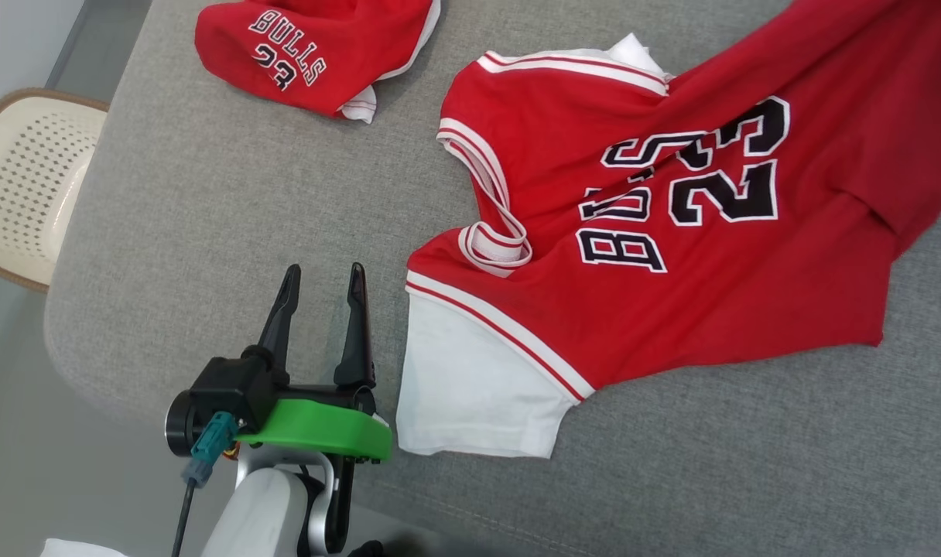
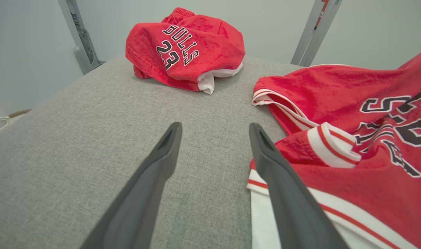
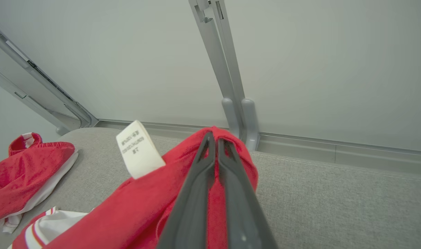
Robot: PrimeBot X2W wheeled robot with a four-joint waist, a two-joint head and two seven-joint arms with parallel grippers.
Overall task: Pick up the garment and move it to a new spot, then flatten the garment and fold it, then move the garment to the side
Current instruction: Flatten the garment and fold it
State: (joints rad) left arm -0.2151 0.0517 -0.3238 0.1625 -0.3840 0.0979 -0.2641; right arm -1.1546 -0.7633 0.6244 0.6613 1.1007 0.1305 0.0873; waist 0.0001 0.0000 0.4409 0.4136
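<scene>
Foreground: left gripper [image 1: 323, 268], fingers spread wide, nothing between them, hovering low over grey upholstered surface [image 1: 192, 232], just beside white sleeve [image 1: 470, 387] of red Bulls 23 jersey [image 1: 672, 224]. Sleeve lying flat, close to the surface's front edge. Further in, jersey body rumpled, lettering face up, striped trim [image 1: 497, 244] folded over on itself, far corner drawn up toward upper right. Out there, right gripper [image 3: 215, 137] clamped tight on a thin ridge of red jersey cloth, white care label [image 3: 139, 148] sticking up just beside the pinch. Beyond, matching red shorts [image 1: 308, 54] heaped at far left, well apart from the jersey. Pale perforated plastic basket [image 1: 29, 178] off the left edge. Grey metal frame posts [image 3: 231, 69] and plain wall [image 3: 335, 52] behind.

Likely stage: picking up and shifting, flattening not yet begun. Risks, as a guess:
- thin one-point pinch slipping under the cloth's weight and drag
- one-sided pull twisting the body and deepening the folds at the trim
- sleeve sliding off the front edge
- open left fingers snagging the sleeve hem if swung rightward
- a leftward carry sweeping into the shorts
</scene>
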